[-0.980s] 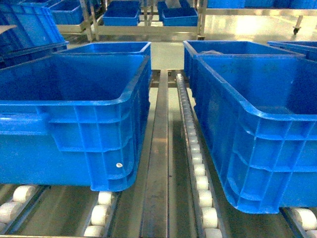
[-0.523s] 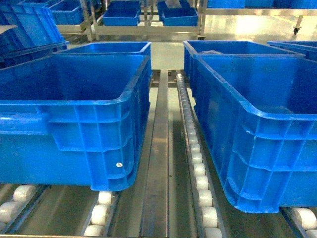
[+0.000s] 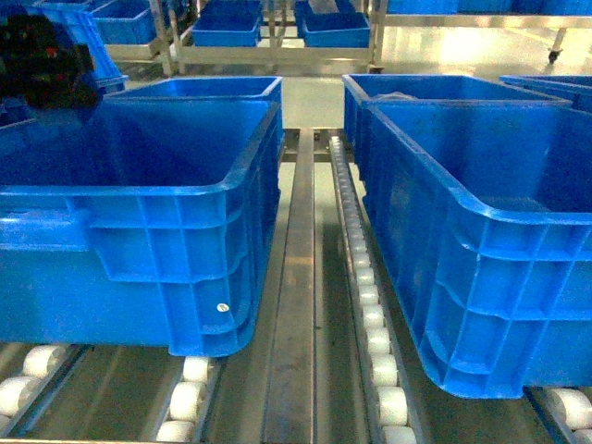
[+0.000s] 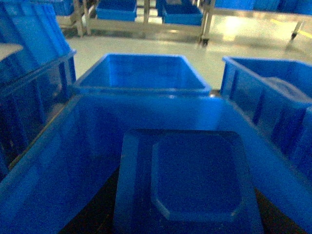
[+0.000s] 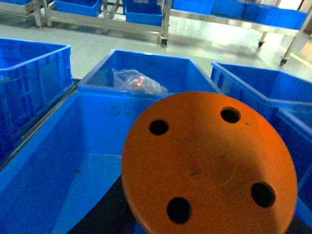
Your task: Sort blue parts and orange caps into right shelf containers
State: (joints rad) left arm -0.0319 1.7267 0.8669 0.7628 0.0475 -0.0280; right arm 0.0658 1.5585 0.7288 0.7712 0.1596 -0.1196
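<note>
Nearest your right wrist camera sits the orange cap, a round disc with four holes that fills the lower frame; it reads as carried by the right tool, though no fingers show, so you cannot tell for certain how the tool is set. Directly under and ahead of the cap lies the open right crate, its floor bare on the side you can see, so the cap already hangs over the mouth and the drop runs straight down, not sideways. The crate's long axis runs away from you, toward a second crate just behind it that holds a clear plastic bag. On your left, the blue part, a flat squarish tray-like piece with clipped corners, fills the bottom of the left wrist view the same way; again no fingers show, and the left tool is partly open and opening. It hangs over the left crate, not a right one, with another crate beyond. In the head view the dark left arm shows at the far left, well apart from the right crate across the roller rail. So the right arm is the nearer one; your blue part would have to cross the rail rightward.
</note>
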